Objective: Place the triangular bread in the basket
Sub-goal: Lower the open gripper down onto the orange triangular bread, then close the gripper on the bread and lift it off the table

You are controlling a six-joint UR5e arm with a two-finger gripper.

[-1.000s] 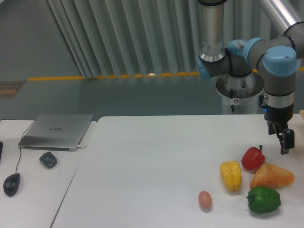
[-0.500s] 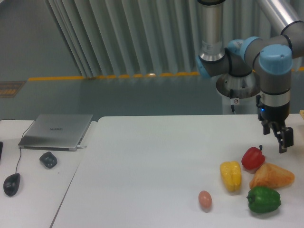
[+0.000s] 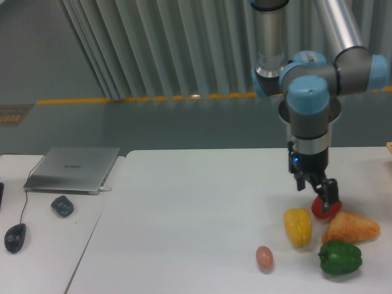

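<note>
Bread (image 3: pixel 350 227) right of egg (image 3: pixel 264 256)

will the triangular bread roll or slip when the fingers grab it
The triangular bread lies flat on a broad side, so it probably won't roll. Its tapered wedge shape and rounded corners could let it slide out of a pinch. Touching the green pepper, it may nudge that.

Red pepper (image 3: pixel 323 209) and green pepper (image 3: pixel 340 257) crowd the triangular bread (image 3: pixel 350 227).
</note>
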